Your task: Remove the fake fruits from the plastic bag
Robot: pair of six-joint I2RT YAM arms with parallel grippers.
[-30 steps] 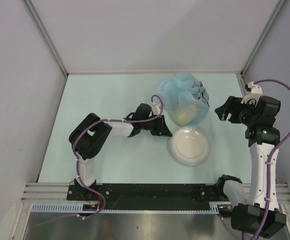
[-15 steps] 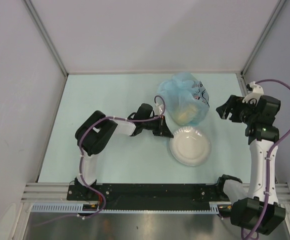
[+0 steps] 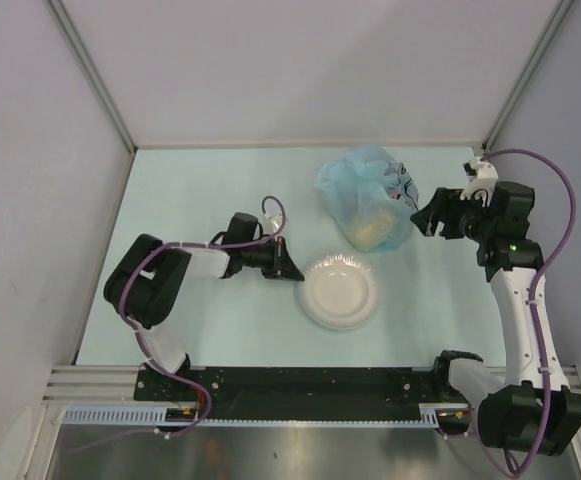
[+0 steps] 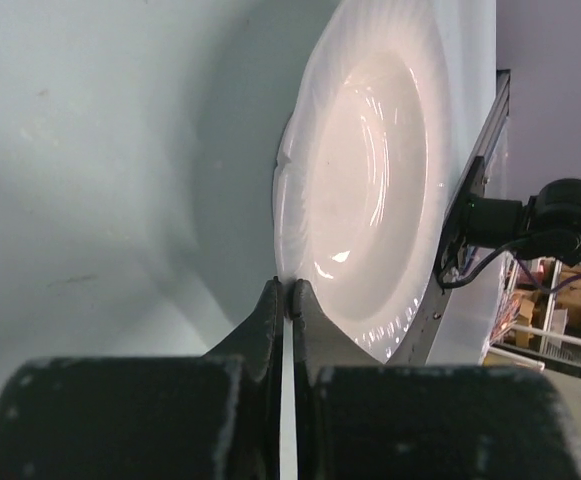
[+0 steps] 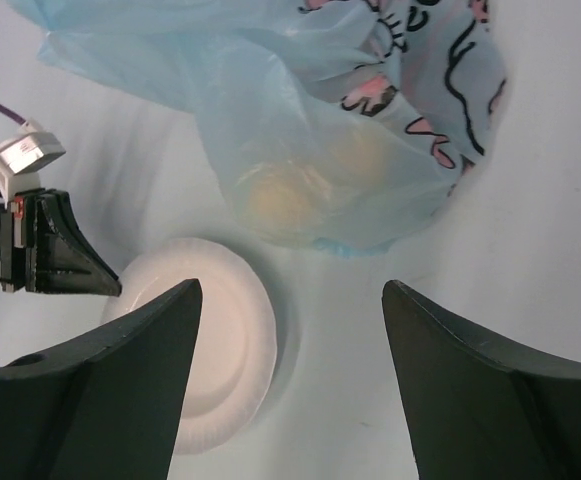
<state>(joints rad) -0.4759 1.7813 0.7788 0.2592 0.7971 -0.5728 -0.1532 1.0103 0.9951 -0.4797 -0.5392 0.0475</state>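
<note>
Pale yellow fake fruits show dimly through the light-blue plastic bag, which sits just ahead of the right gripper and apart from it. That gripper's fingers are spread wide with nothing between them. The left gripper pinches the rim of the white plate, the bag lying beyond its fingertips

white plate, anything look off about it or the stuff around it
Nothing is spilled or damaged. One oddity: the left hand is pinched shut on the rim of the white plate, which lies empty, while the fake fruits sit inside the plastic bag. The right hand is open beside the bag.
</note>
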